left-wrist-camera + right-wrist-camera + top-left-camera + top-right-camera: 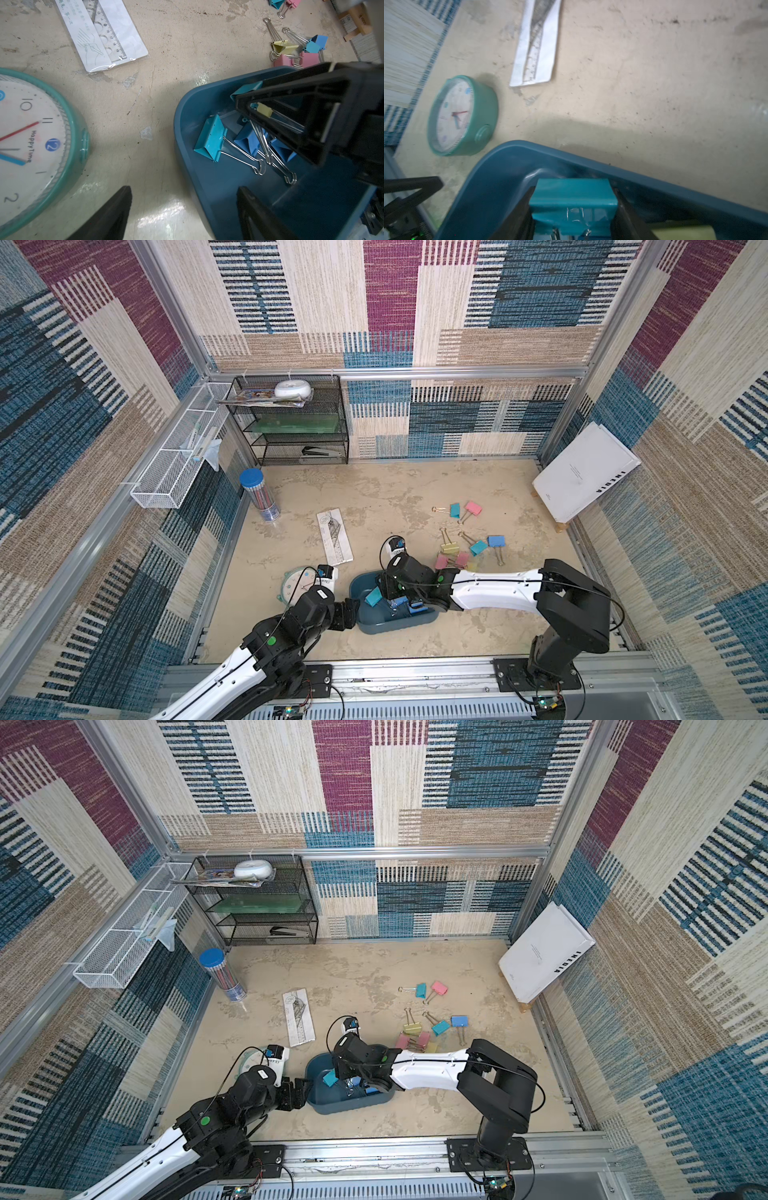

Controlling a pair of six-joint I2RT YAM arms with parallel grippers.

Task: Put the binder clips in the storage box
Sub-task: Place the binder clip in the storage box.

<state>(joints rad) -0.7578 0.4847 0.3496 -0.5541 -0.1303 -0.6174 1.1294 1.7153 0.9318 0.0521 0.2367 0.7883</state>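
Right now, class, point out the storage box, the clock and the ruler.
storage box (382, 625): in a top view, on its near outer wall.
clock (31, 145): in the left wrist view, on its white face.
ruler (334, 537): in a top view, mid-length on its sleeve.

The storage box (182, 116) is glossy plastic, the binder clips (209, 138) matt-painted metal.

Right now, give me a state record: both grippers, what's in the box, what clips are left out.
left gripper: open, jaws astride the end wall of the shallow dark teal plastic storage box
right gripper: shut on a teal metal binder clip, over the box
in box: loose teal clip, two blue clips
on beige tabletop: about eight pastel clips, two groups
status: unfinished
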